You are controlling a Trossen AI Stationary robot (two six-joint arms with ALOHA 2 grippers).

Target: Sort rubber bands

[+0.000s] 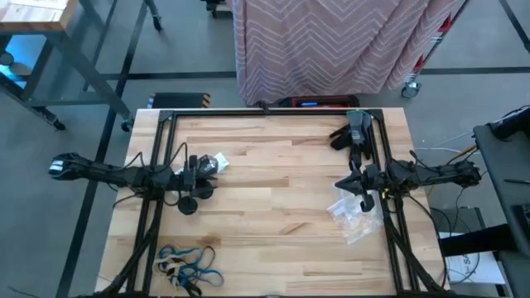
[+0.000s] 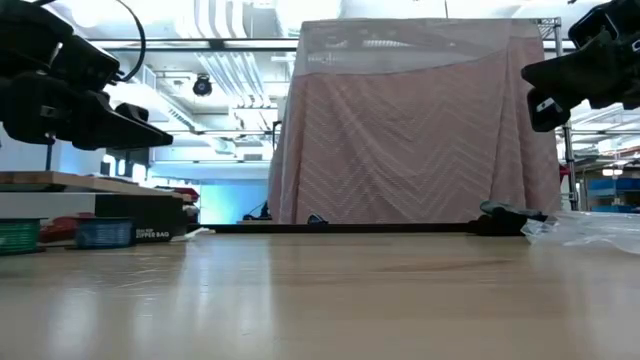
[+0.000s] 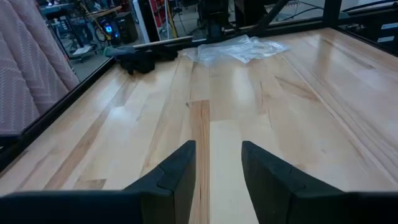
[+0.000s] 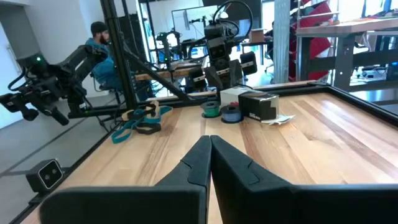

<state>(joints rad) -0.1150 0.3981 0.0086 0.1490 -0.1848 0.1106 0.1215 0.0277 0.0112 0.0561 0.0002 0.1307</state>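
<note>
The rubber bands (image 1: 187,265), a loose heap of blue, tan and black loops, lie on the wooden table near its front left corner; the right wrist view shows the rubber bands (image 4: 140,120) far off. My left gripper (image 3: 217,167) hovers above the table's left side (image 1: 199,172), open, with only bare wood between its fingers. My right gripper (image 4: 210,155) hovers above the right side (image 1: 354,184), shut on nothing. Both grippers are well away from the bands.
Crinkly clear plastic bags (image 1: 356,215) lie under the right arm, and dark gloves (image 1: 352,132) lie at the far right. A small black box (image 4: 258,106) and two small rolls (image 4: 221,112) sit by the left arm. A black frame (image 1: 265,112) rims the table. The middle is bare wood.
</note>
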